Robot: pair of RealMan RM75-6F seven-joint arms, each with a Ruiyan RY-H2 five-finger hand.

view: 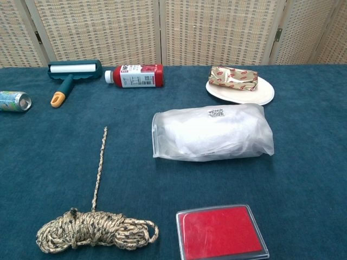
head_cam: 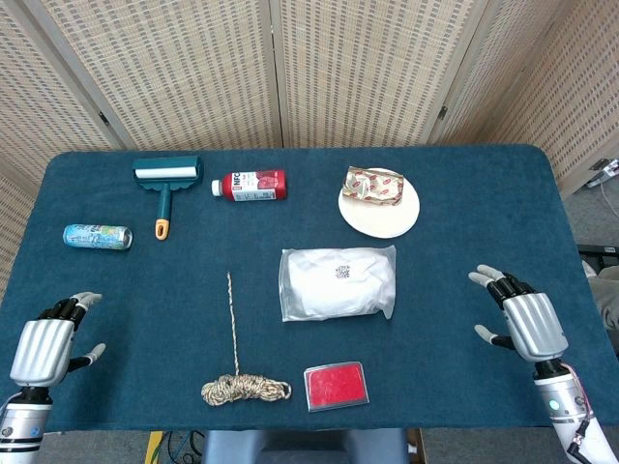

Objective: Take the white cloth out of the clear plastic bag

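Blue table [head_cam: 145, 300] | clear plastic bag [head_cam: 338, 282] central, untouched | left robot hand [head_cam: 48, 343], right robot hand [head_cam: 522, 319] near edges, fingers spread, empty

Clear plastic bag [head_cam: 338, 283] with white cloth [head_cam: 340, 280] mid-table; both robot hands empty, apart.

Silver-backed hands [head_cam: 44, 346], blk fingers.

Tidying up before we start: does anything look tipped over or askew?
The red bottle and the can both lie on their sides on the table. Nothing looks spilled or damaged.
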